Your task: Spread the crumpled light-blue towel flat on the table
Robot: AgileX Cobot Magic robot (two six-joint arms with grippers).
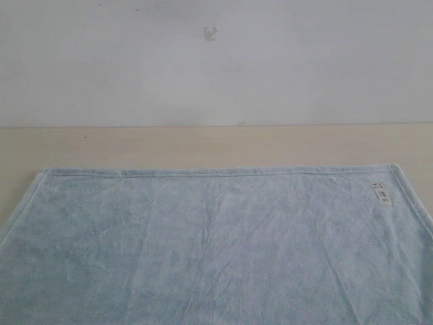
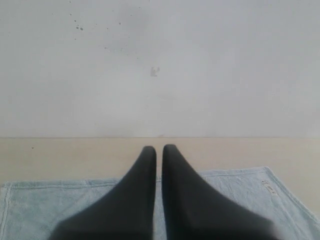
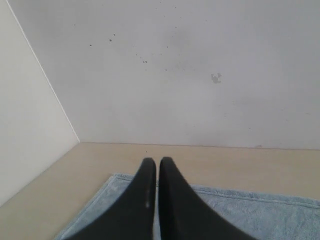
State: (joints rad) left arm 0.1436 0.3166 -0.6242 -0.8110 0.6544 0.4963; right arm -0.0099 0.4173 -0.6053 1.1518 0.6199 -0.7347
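Lying flat and fully spread, the towel (image 1: 216, 250) is shown in the exterior view on the table (image 1: 216, 145). Its far hem is set parallel to the wall (image 1: 216, 61), with a strip of bare tabletop between them. A small white tag (image 1: 381, 193) is located near the far right corner. The near part of the towel is cut off by the frame edge.

In the left wrist view, the left gripper (image 2: 159, 149) is seen with its two dark fingers (image 2: 145, 170) brought together, only a narrow slit being left between them. Nothing is held. The towel is located beneath and to both sides of the fingers; its far hem is crossed by them, and the fingertips are seen against the bare table beyond that hem. Contact with the fabric is not shown.

In the right wrist view, the right gripper (image 3: 154, 161) is likewise closed on nothing, with its fingers (image 3: 172, 185) almost touching. The towel is spread below them, one corner being visible beside the fingers. The tips are seen against the bare table past the hem, near the junction of two walls.
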